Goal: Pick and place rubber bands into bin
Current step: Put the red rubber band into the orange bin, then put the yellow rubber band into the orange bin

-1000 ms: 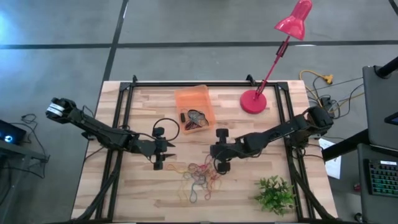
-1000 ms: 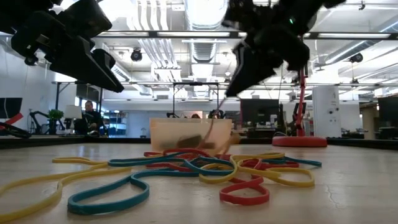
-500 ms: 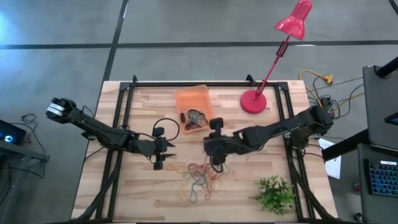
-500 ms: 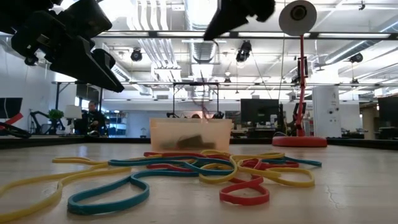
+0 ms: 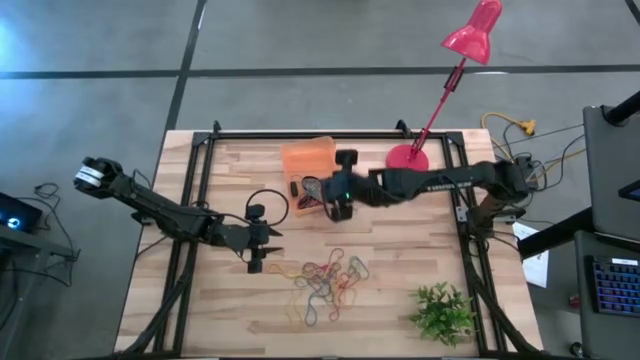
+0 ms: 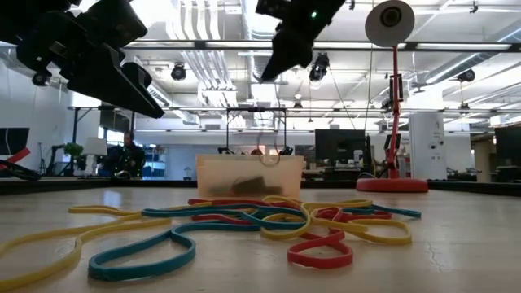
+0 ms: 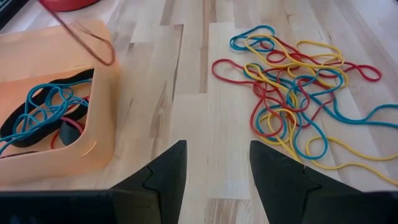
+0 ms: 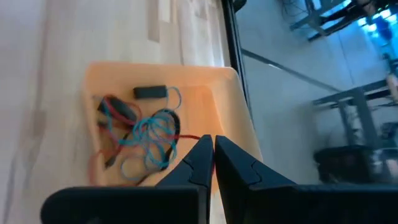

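Right pincer (image 5: 334,207) now above bin (image 5: 309,160), clamped on red rubber band (image 8: 186,137); left pincer (image 5: 275,246) wide

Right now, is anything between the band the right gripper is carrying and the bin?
Nothing visible. The right gripper, shut on a red rubber band, hangs over the bin; bands and a small black object lie inside. The left gripper waits open, off to the side.

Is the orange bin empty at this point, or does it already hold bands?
Not empty. The bin already holds several rubber bands, blue, red and dark ones, tangled on its floor; it is far from full.
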Tool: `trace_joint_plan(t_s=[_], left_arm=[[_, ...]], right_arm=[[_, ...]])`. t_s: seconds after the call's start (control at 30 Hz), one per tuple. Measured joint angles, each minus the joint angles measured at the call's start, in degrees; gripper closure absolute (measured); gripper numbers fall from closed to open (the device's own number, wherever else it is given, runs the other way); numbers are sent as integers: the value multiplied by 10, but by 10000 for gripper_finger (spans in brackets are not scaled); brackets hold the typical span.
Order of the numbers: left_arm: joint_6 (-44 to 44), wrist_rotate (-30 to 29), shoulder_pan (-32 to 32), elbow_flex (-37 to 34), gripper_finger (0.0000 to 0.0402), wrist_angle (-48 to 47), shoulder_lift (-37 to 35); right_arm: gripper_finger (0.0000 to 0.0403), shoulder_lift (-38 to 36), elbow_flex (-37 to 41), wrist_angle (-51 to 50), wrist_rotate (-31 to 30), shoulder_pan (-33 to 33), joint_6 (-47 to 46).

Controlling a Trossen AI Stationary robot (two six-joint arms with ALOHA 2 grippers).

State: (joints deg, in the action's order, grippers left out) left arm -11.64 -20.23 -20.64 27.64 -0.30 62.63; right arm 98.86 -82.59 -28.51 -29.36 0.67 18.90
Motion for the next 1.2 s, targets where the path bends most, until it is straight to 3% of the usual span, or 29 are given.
trace_joint_plan(t_s=[0.33, 0.77, 0.87, 1.07, 1.2], left_arm=[[0, 0, 0, 0, 242, -1, 0], [1, 0, 0, 0, 242, -2, 0], [1, 0, 0, 0, 242, -2, 0], [1, 0, 0, 0, 242, -2, 0], [1, 0, 0, 0, 242, -2, 0]], right_arm=[[395, 28, 16, 62, 110, 95, 5], [390, 77, 55, 81, 188, 111, -35], [371, 79, 57, 80, 236, 111, -37], [309, 79, 55, 75, 258, 111, -69], [276, 77, 58, 54, 373, 99, -74]])
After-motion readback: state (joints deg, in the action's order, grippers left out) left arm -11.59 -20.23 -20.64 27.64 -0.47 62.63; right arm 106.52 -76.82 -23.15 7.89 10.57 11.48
